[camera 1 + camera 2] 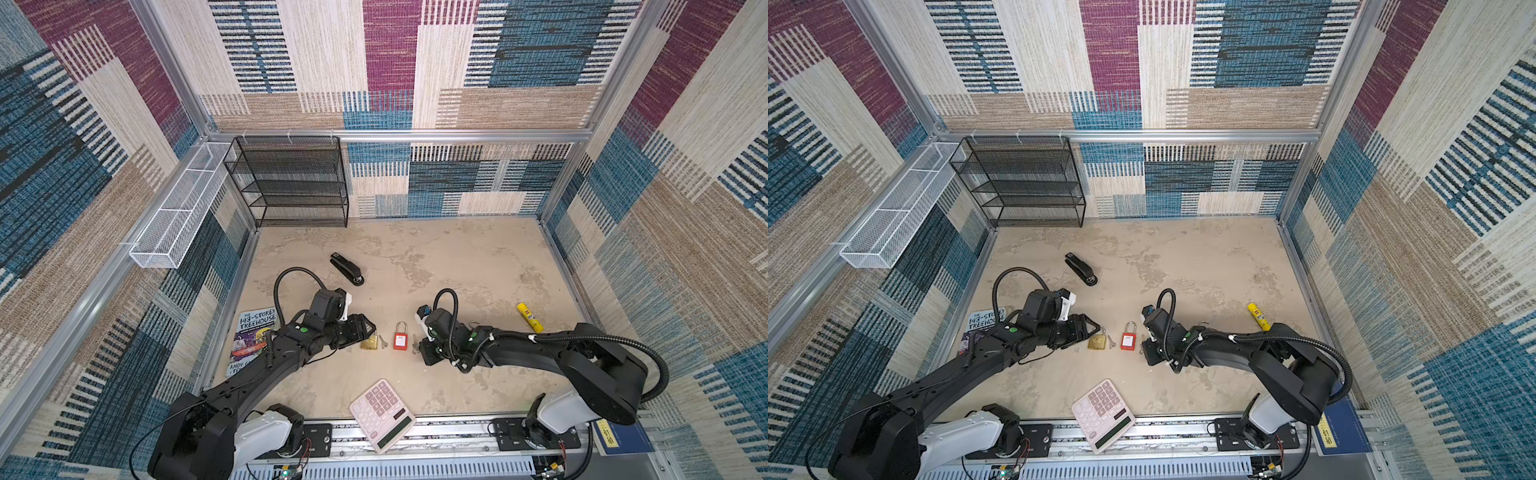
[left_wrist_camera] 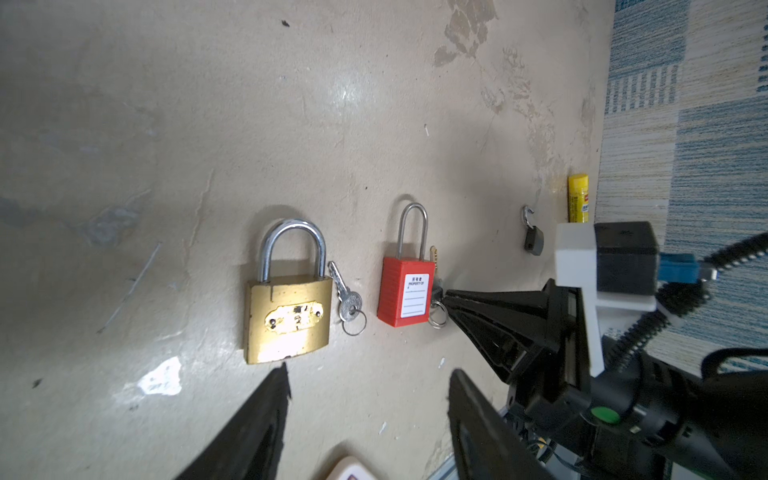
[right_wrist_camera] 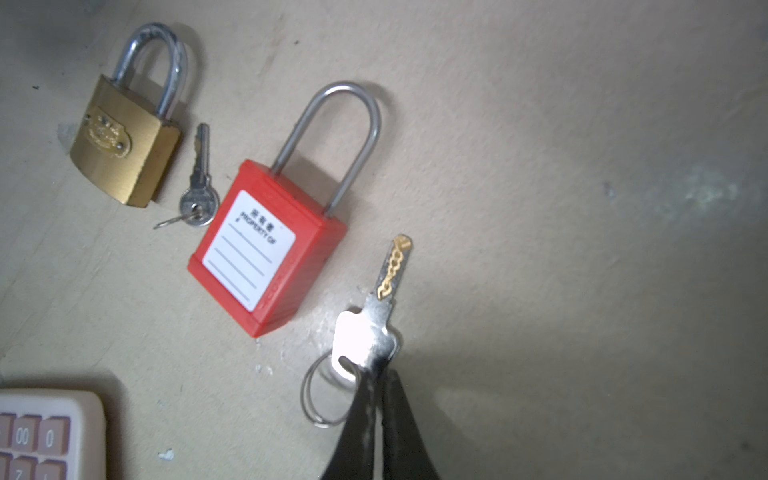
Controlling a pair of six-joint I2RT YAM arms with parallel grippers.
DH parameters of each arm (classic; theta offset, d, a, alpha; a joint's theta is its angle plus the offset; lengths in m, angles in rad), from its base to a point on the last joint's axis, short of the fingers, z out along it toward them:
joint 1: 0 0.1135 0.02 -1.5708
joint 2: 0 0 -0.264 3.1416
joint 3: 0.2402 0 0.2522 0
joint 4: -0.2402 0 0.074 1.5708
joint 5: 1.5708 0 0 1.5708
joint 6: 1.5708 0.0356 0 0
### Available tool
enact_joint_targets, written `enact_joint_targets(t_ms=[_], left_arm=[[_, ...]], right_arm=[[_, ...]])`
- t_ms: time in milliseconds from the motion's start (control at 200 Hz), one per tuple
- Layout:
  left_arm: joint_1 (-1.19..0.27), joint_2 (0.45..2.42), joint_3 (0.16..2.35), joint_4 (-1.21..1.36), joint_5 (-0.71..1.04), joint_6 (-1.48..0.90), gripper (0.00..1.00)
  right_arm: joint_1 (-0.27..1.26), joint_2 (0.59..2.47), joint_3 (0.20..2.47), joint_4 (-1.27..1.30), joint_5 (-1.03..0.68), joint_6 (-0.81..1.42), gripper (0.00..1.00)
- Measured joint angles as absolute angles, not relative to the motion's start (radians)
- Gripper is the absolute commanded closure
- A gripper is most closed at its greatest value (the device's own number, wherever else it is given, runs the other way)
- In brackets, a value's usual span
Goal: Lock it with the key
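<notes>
At near edge, calculator (image 1: 382, 415) lies tilted. Further in, left arm (image 1: 270, 361) and right arm (image 1: 532, 353) reach low, forearms angled inward, claws facing each other. Right gripper (image 3: 380, 374) pinched tight on head of key (image 3: 384, 320), blade pointing away, just beside red padlock (image 3: 266, 249), not inserted. Left gripper (image 2: 369, 376) spread wide near brass padlock (image 2: 286, 316). Farther back, stapler (image 1: 347, 268).

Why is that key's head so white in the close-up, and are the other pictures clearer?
Right wrist view: glare whites out the head of the key pinched by the right gripper, and the calculator is blurred. Left wrist view: a shiny glare patch on the table. Both top views: sharp, but the wide lens stretches the walls.
</notes>
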State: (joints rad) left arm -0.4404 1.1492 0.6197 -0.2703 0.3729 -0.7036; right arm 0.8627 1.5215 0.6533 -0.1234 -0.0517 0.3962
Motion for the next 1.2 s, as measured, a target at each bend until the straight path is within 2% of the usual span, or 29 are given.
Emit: enact_joint_targets(t_ms=[250,406,501,551,576,751,977,1197], left_arm=[[-0.44,1.153,0.625,-0.275,0.373,-0.703,0.37],[-0.442,1.157,0.63,-0.276,0.373,-0.702,0.37],[-0.443,1.158,0.634,-0.276,0.373,-0.699,0.37],[-0.447,1.159,0.636,-0.277,0.373,-0.699,0.37],[-0.448,1.159,0.637,-0.277,0.373,-0.699,0.37],[-0.455,1.172,0.647,-0.277,0.373,-0.696,0.37],[-0.463,1.176,0.651,-0.277,0.373,-0.696,0.37],[-0.465,1.176,0.651,-0.278,0.373,-0.696,0.37]], right_arm=[[0.862,1.501,0.654,-0.13,-0.052,0.397,0.9],[0.835,1.43,0.653,-0.146,-0.027,0.416,0.83],[0.783,1.367,0.65,-0.181,0.009,0.437,0.74],[0.744,1.332,0.646,-0.198,0.019,0.447,0.59],[0.722,1.315,0.642,-0.205,0.025,0.454,0.54],[0.548,1.227,0.604,-0.254,0.038,0.458,0.38],[0.363,1.246,0.599,-0.267,0.014,0.408,0.27],[0.285,1.329,0.631,-0.27,-0.029,0.36,0.2]])
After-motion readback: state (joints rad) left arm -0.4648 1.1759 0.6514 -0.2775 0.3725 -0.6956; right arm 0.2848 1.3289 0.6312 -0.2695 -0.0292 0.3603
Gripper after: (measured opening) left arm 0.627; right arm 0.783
